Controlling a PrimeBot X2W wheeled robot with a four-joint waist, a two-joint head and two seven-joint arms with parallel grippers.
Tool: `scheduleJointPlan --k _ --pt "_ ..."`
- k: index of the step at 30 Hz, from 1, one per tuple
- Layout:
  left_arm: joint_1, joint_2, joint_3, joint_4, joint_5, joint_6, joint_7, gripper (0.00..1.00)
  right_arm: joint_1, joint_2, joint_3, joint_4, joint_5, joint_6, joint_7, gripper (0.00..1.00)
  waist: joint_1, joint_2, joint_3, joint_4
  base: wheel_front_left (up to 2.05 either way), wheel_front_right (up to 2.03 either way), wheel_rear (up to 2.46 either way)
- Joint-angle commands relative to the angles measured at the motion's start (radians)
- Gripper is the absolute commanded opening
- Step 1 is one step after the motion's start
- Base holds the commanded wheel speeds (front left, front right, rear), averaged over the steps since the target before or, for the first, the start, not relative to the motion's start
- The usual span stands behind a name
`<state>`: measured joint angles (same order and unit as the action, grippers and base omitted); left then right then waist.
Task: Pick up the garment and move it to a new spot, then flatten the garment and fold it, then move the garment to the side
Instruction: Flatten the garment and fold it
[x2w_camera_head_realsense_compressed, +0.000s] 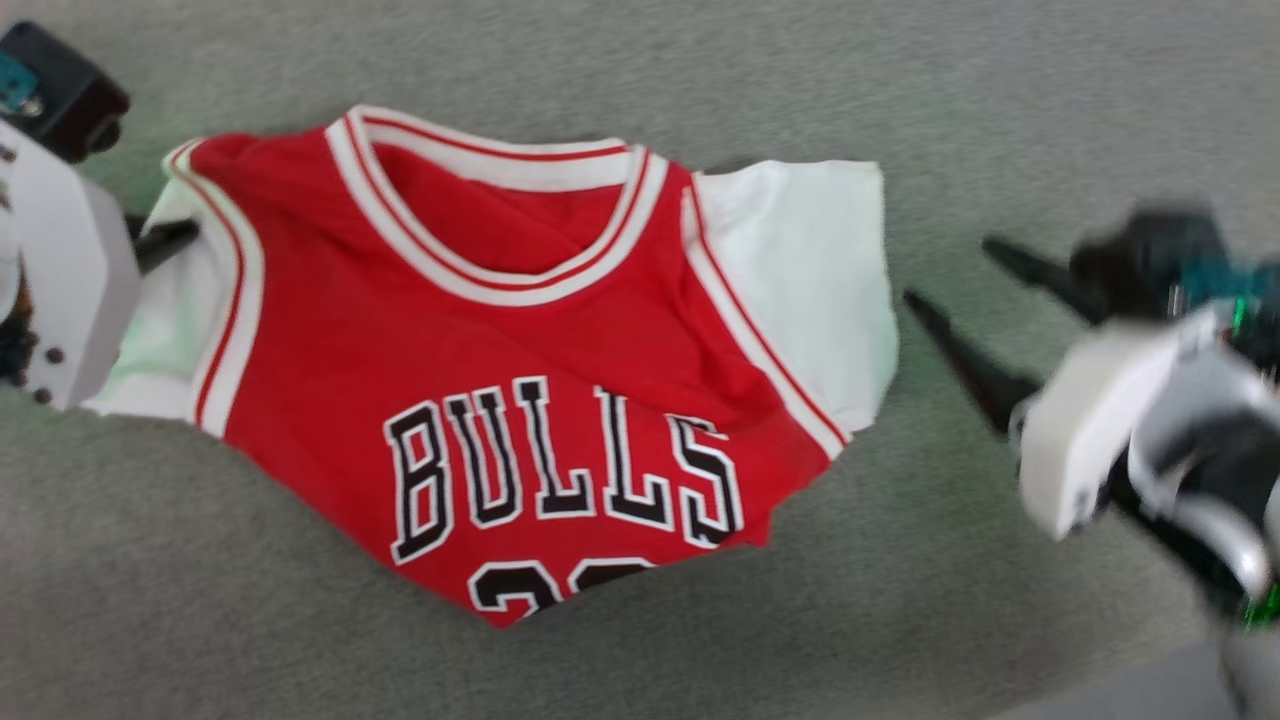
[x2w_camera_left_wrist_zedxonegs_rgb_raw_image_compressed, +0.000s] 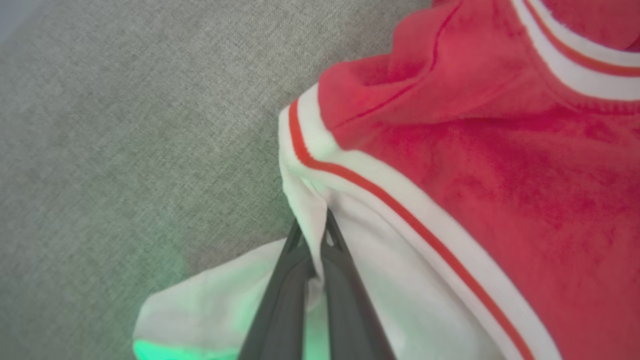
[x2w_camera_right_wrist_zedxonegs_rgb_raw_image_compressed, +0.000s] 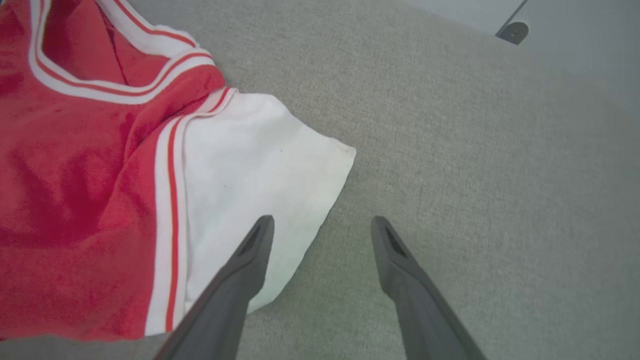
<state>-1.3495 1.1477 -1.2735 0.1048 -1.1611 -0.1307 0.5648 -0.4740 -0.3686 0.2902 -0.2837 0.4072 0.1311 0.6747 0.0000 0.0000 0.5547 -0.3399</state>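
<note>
A white sleeve of the garment (x2w_camera_head_realsense_compressed: 520, 330) is pinched between the closed fingers of the left gripper (x2w_camera_left_wrist_zedxonegs_rgb_raw_image_compressed: 315, 225), at nine o'clock. The right gripper (x2w_camera_right_wrist_zedxonegs_rgb_raw_image_compressed: 322, 222) is held spread at three o'clock, just beside the other sleeve. The garment is laid lettering-up on the grey surface (x2w_camera_head_realsense_compressed: 640, 60), collar toward twelve.

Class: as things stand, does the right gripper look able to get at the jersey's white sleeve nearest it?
Probably yes: the right gripper is open, and the white sleeve lies flat just ahead, nothing between them.
</note>
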Motion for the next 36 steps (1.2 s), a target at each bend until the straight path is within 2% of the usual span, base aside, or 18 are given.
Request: scheduleJointPlan --k 1,7,11,15,24,25,26,27,28,36 --pt "0.003 -0.014 -0.014 0.003 0.005 0.0 -0.001 0.0 -0.052 -0.011 0.009 0.021 0.031 -0.001 0.041 1.0 0.0 0.0 0.019 0.033 0.0 0.0 0.0" --pt "-0.02 -0.031 -0.014 0.002 0.011 0.001 -0.011 0.0 -0.297 -0.027 0.062 0.163 0.166 -0.001 0.246 1.0 0.0 0.0 0.046 0.08 0.0 0.0 0.0" --pt "-0.024 -0.038 -0.016 0.004 0.013 0.001 -0.02 0.0 -0.4 -0.038 0.109 0.245 0.196 -0.001 0.305 1.0 0.0 0.0 0.062 0.102 0.0 0.0 0.0" --pt "-0.028 -0.051 -0.019 0.006 0.01 0.002 -0.027 0.0 -0.46 -0.067 0.177 0.314 0.199 -0.001 0.319 1.0 0.0 0.0 0.074 0.118 0.0 0.0 0.0" --pt "-0.034 -0.075 -0.021 0.004 -0.001 0.002 -0.047 0.0 -0.489 -0.11 0.344 0.437 0.207 -0.001 0.247 1.0 0.0 0.0 0.088 0.137 0.0 0.0 0.0" --pt "-0.034 -0.078 -0.021 0.006 -0.004 0.002 -0.049 0.0 -0.486 -0.11 0.358 0.45 0.213 -0.001 0.243 0.64 0.0 0.0 0.088 0.138 0.0 0.0 0.0" --pt "-0.034 -0.08 -0.02 0.007 -0.01 0.002 -0.051 0.0 -0.486 -0.112 0.373 0.459 0.22 -0.001 0.24 0.42 0.0 0.0 0.087 0.139 0.0 0.0 0.0" --pt "-0.035 -0.083 -0.02 0.01 -0.017 0.002 -0.057 0.0 -0.487 -0.114 0.382 0.465 0.227 -0.001 0.234 0.27 0.0 0.0 0.086 0.14 0.0 0.0 0.0" --pt "-0.035 -0.086 -0.019 0.011 -0.023 0.002 -0.062 0.0 -0.49 -0.116 0.387 0.472 0.231 -0.001 0.225 0.0 0.0 0.0 0.085 0.141 0.0 0.0 0.0" --pt "-0.031 -0.119 -0.01 0.059 -0.103 0.002 -0.171 0.0 -0.502 -0.134 0.362 0.504 0.261 -0.001 0.107 0.0 0.0 0.0 0.036 0.165 0.0 0.0 0.0"
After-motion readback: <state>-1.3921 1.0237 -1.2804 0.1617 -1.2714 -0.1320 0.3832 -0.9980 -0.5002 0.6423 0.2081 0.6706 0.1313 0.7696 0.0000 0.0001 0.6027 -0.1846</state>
